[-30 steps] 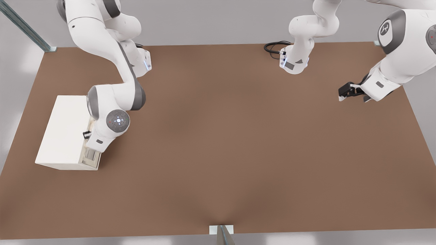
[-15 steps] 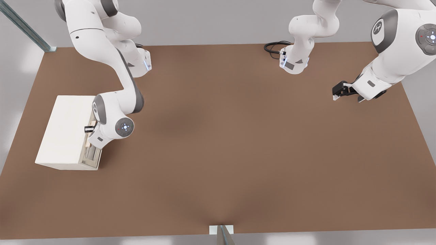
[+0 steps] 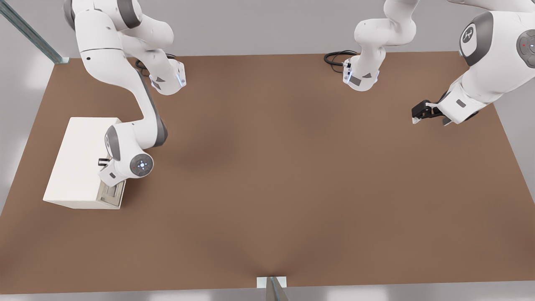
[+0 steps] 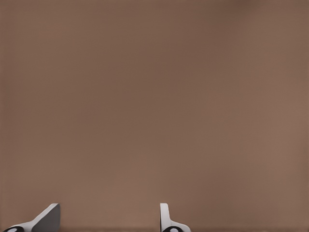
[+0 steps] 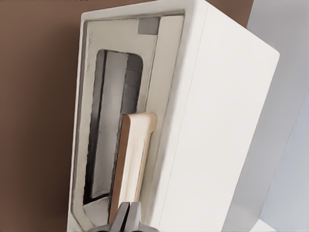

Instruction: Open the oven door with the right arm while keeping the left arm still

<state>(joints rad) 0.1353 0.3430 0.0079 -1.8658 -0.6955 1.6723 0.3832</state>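
Hovering at the upper front edge of the oven, the gripper of the right arm sits directly at the near end of the handle. In the right wrist view its two dark fingertips appear pressed together with almost no gap, and they meet the end of the pale tan bar; whether they actually pinch the bar or only touch it cannot be told. In the front view only a small black part of the gripper shows beside the wrist, over the box's top edge.

Just beyond the fingertips, the handle runs away along the oven door, standing out from the cream frame. Beside the handle, farther from the box's plain side wall, is the grey window strip. The door looks closed, flush in its frame, with a small grey square at the door's far end.

Beneath the gripper and the oven is the brown table; the box rests near the table's edge at the front view's left.
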